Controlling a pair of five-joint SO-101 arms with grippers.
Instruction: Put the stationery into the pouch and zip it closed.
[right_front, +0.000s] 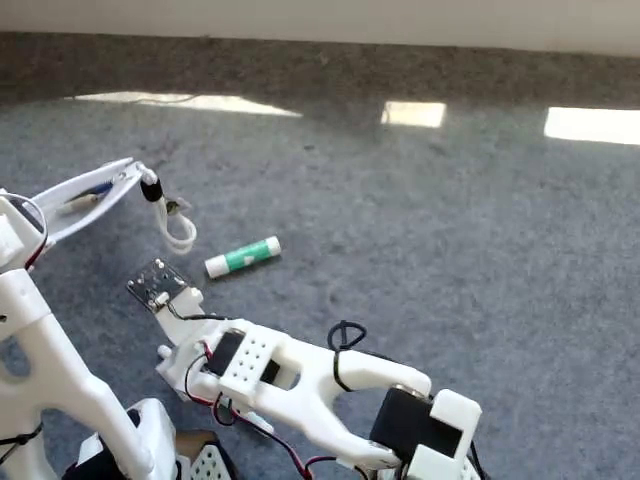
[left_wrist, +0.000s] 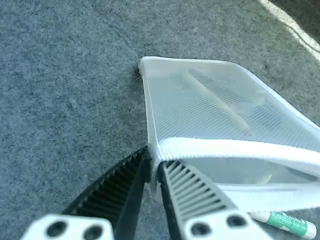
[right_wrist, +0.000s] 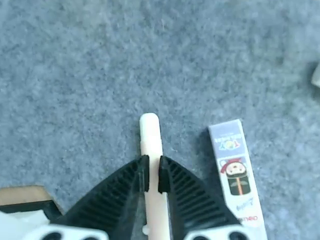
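Pouch (right_front: 85, 200) of white mesh sits at about ten o'clock in the high view, pinched at one end by the left gripper (left_wrist: 152, 160), whose ribbed black fingers are closed tight on the white band at its corner. In the left wrist view the pouch (left_wrist: 215, 110) spreads away from the jaws over the grey felt table (right_front: 450, 250). Its two white bands stand apart, so the mouth looks parted, and a long slim item (left_wrist: 220, 105) shows through the mesh. A white loop (right_front: 180, 232) hangs from the pouch's far end, toward four o'clock of it. A green-and-white glue stick (right_front: 243, 257) lies on the table just toward nine o'clock of the high view's centre, near the loop but not touching it. It also shows beside the pouch in the left wrist view (left_wrist: 285, 222). The right gripper (right_wrist: 152, 167) hovers nearly shut over a cream-white stick (right_wrist: 150, 132), which juts out past the fingertips over the felt. A flat printed packet (right_wrist: 234, 170) lies just beside that stick, roughly parallel to it and not touching.
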